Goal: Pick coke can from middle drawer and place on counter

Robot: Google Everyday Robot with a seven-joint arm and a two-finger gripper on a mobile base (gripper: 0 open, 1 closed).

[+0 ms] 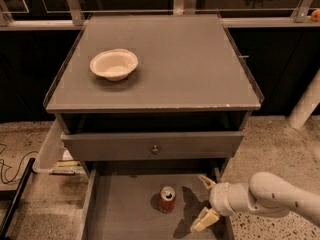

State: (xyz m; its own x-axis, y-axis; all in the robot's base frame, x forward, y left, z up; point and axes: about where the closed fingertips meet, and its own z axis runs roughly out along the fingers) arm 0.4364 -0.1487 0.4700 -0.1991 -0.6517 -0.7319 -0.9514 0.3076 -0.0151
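"Gripper (205, 201) position?"
"Inside the middle drawer (120, 206), at three o'clock from the coke can (166, 199). Its fingers are spread wide and touch nothing."
"And the can?"
"Upright on the drawer floor. A white bowl (114, 64) sits at ten o'clock on the tabletop (195, 64)."

The pincer (205, 201) sits low in the middle drawer (122, 211) by its right wall, fingers spread, with bare floor between it and the upright coke can (166, 199). The knobbed drawer (155, 145) overhangs the rear. On the table (195, 59), only the bowl (114, 64) at the left takes room.
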